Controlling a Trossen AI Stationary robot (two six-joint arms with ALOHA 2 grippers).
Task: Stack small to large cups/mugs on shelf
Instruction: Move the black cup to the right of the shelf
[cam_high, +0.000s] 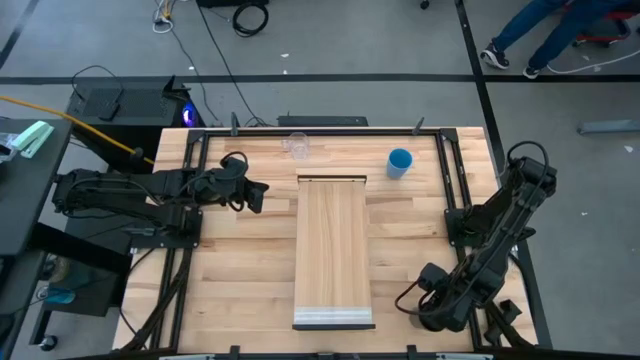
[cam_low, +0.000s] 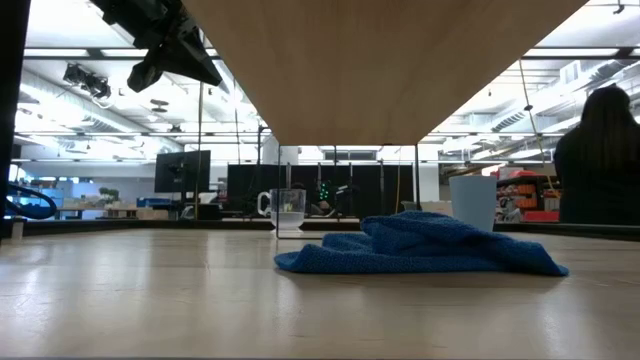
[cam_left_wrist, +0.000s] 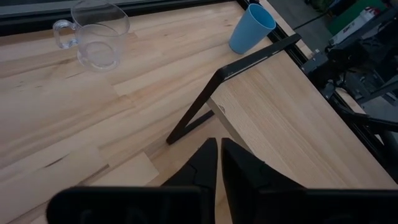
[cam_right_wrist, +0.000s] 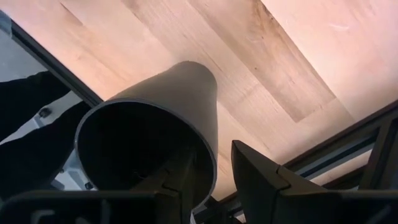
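Nothing sat on the shelf (cam_high: 334, 250) yet. The clear mug (cam_high: 297, 146) and blue cup (cam_high: 400, 162) waited near the worktop's far edge; the right gripper (cam_right_wrist: 217, 180) was closing on the black cup (cam_right_wrist: 149, 134); the left gripper (cam_left_wrist: 219, 163) was nearly closed, empty.

High view: overhead, straight down, whole tabletop (cam_high: 240, 280). Low view: table level, under the shelf (cam_low: 390, 60). Wrist views: close, angled down. Clear mug (cam_left_wrist: 96, 37) shared by high, low, left wrist.

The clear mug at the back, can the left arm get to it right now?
Probably yes. The left gripper holds nothing, and only bare table lies between it and the clear mug; the shelf sits off to the side.
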